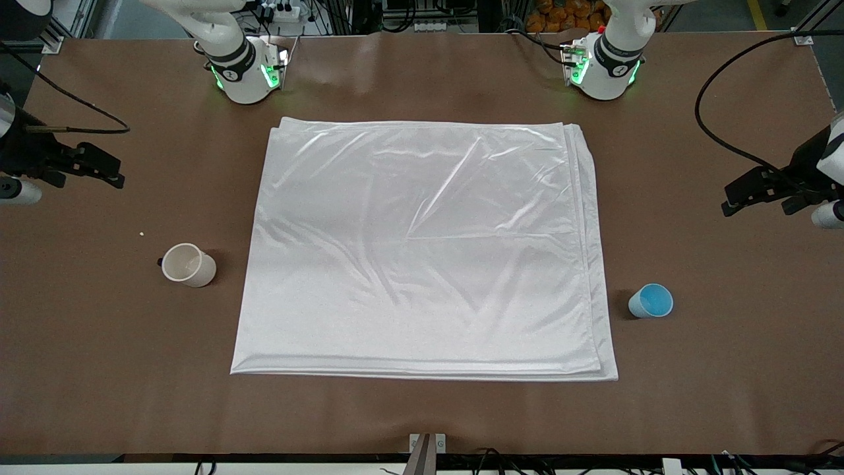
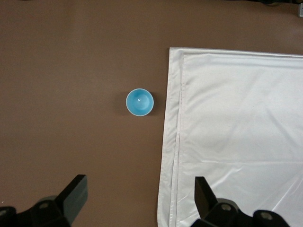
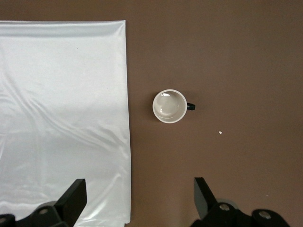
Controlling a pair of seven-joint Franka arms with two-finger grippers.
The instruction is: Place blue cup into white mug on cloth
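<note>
Brown matte tabletop (image 1: 422, 409) fills nearly the whole front view, with the two arm bases glowing green along its top edge. At the centre of that frame lies the cloth (image 1: 422, 247), a shiny white sheet folded in layers (the stacked edges show along its side toward the left arm's end) and lightly creased across the middle.

The white mug (image 1: 188, 265) stands upright on the bare table in the left-middle of the front frame, near the cloth's edge but apart from it, toward the right arm's end; its small dark handle points away from the cloth. A tiny pale speck (image 1: 142, 233) lies on the table a little above and left of the mug in that frame.

The blue cup (image 1: 651, 301) stands upright in the right-middle of the front frame, close beside the cloth's layered edge without touching it, toward the left arm's end.

The left gripper (image 1: 768, 193) hangs at the right edge of the front frame, above bare table. In its wrist view the dark fingers (image 2: 75, 191) are spread wide with nothing between them, the cup in the frame's centre above them.

The right gripper (image 1: 82, 165) hangs at the left edge of the front frame, also above bare table. Its fingers (image 3: 75, 194) stand equally wide apart and empty, the mug centred in that wrist frame.
</note>
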